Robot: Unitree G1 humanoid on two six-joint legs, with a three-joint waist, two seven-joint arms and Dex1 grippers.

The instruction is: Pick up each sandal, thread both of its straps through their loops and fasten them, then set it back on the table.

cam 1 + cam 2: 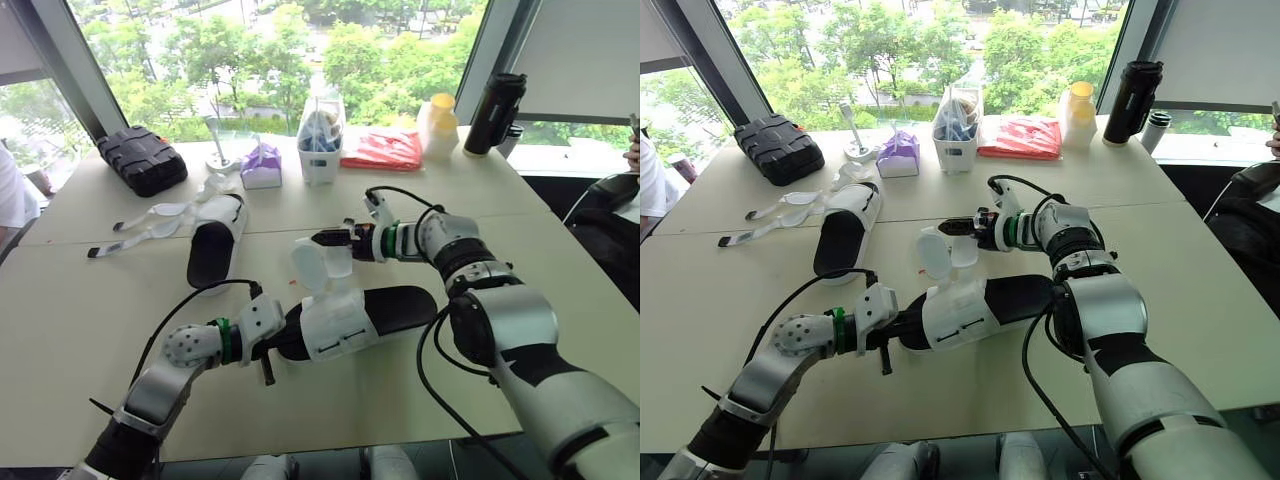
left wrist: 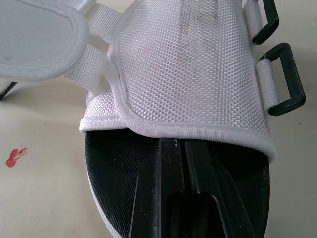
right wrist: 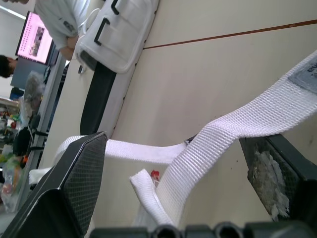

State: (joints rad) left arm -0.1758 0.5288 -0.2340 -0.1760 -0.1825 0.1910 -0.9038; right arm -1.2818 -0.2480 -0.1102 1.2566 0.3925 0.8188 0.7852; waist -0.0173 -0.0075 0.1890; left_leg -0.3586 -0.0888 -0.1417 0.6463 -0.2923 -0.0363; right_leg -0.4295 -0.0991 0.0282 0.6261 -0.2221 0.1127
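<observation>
Threading step. My left gripper (image 2: 181, 148), fingers pressed together, pins the white-mesh, black-soled sandal (image 1: 340, 322) to the beige table (image 1: 80, 330). My right gripper (image 1: 332, 240) stands spread around its white webbing strap (image 3: 237, 129). Next, I judge: pinch the strap and feed it through the black rectangular loops (image 2: 285, 79).

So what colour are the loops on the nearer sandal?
Black loops on a white sandal; clearest in left wrist view.

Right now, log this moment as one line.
near sandal: on table, unfastened | left tool: shut, on footbed | right tool: open, strap between fingers | far sandal: unfastened
</observation>
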